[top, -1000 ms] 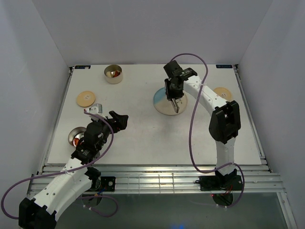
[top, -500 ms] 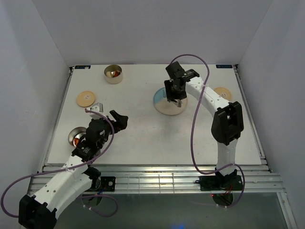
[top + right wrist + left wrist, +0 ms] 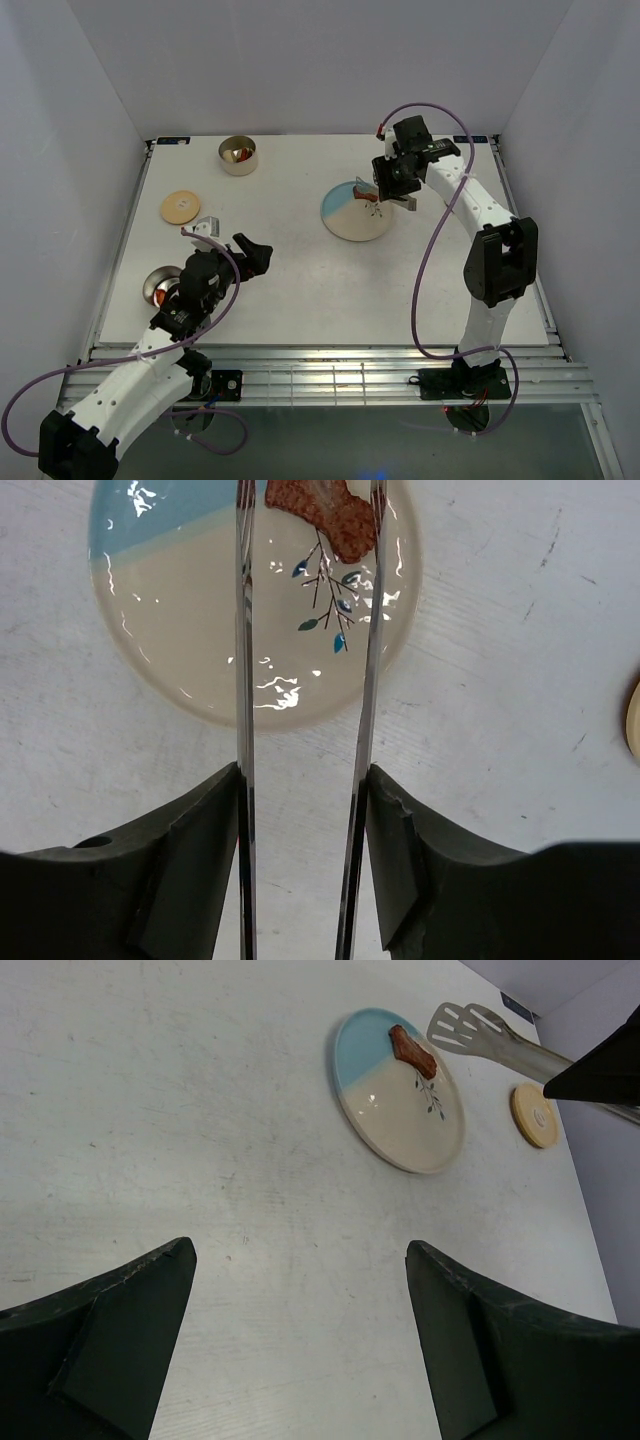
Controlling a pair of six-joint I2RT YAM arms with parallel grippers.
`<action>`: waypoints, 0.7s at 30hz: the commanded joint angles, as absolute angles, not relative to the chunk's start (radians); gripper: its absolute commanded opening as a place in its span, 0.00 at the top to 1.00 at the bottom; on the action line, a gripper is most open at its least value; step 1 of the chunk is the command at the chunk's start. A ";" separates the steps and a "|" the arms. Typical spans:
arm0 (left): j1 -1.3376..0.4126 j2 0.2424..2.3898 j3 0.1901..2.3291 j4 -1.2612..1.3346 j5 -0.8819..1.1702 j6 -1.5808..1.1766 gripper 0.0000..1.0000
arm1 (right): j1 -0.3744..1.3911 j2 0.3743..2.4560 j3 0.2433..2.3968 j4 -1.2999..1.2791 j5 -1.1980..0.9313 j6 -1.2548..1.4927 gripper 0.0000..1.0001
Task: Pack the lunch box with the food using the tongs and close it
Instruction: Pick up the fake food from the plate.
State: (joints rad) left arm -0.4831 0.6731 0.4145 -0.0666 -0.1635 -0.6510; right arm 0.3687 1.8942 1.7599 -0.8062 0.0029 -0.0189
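White walls box in a pale table (image 3: 330,290), and over it the right tool (image 3: 303,770) is clamped on the tongs (image 3: 243,680), one finger pressed against the outside of each thin arm. Ahead of that tool the arms run out over the plate (image 3: 170,650), and a brown piece of food (image 3: 320,515) lies beneath them near their far ends. Seen from the left wrist, the flat tips hang just past the piece and are not closed on it. The left tool (image 3: 300,1250) is spread wide and empty, well short of the plate. Just behind it sits one steel tin (image 3: 160,285) with something orange-red inside. The other tin (image 3: 237,154) stands far off ahead, and I cannot make out its contents. One wooden lid (image 3: 180,207) lies between the tins and another (image 3: 535,1115) lies off to the side of the tongs' tips. Packing looks nearly finished, since this is the only piece I see on the plate. It has yet to go into a tin, and both tins need lids and stacking.
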 commanded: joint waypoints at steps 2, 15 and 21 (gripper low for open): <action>-0.495 0.647 0.407 -0.031 -0.132 -0.634 0.04 | 0.330 1.852 1.746 -0.744 -0.171 -0.130 0.46; -0.508 0.655 0.410 -0.031 -0.132 -0.627 0.04 | 0.250 1.796 1.585 -0.663 -0.207 -0.210 0.43; -0.509 0.655 0.411 -0.031 -0.133 -0.626 0.04 | 0.236 1.795 1.557 -0.638 -0.199 -0.227 0.42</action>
